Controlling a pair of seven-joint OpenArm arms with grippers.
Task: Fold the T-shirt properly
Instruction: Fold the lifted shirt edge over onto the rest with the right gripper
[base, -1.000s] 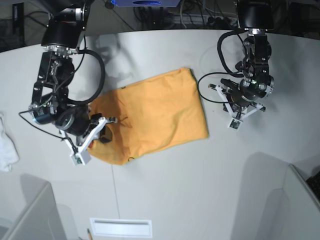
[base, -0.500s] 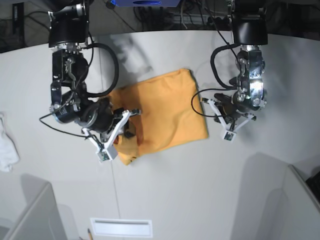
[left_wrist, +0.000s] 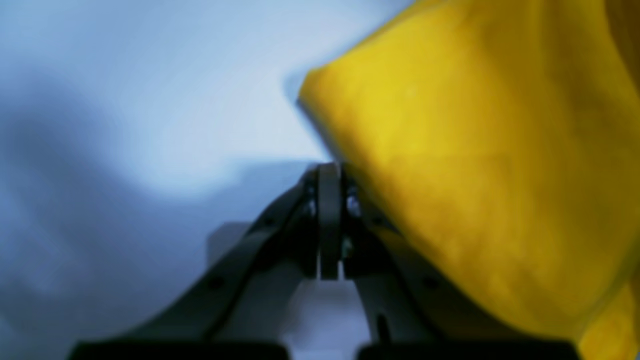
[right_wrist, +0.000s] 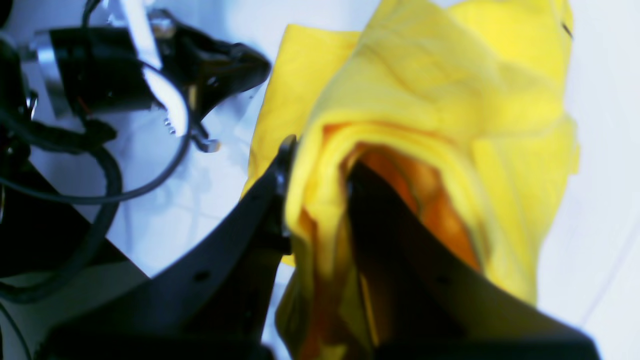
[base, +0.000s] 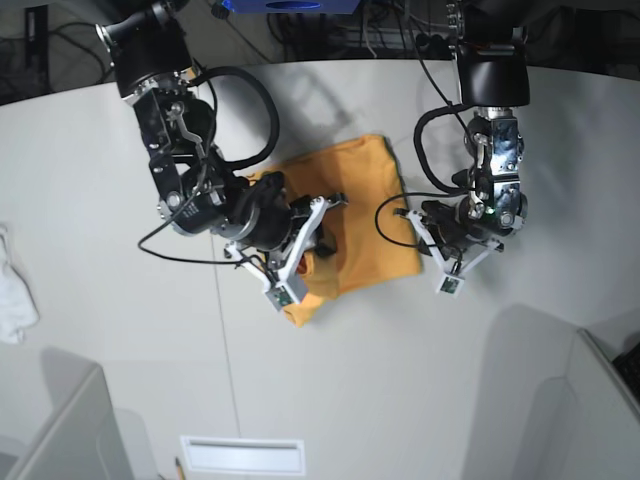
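Grey-white desk (base: 120, 150), curved far edge, cables and dark gear behind it, white cloth (base: 14, 300) at one side. Shirt (base: 365, 195) lies mid-desk, partly folded, one end lifted and doubled over. Right end effector (right_wrist: 315, 200) pinches a bunched wad of shirt between its fingers, raised above the lower layer. Left end effector (left_wrist: 330, 220) pressed together, holding nothing, tip just beside the shirt's edge. Risks: wad looks thick and uneven, so it may slip out or drop skewed, leaving a lumpy crooked fold; the left arm isn't pinning the cloth, so the bottom layer may drag along; arms are close, so cables could snag.
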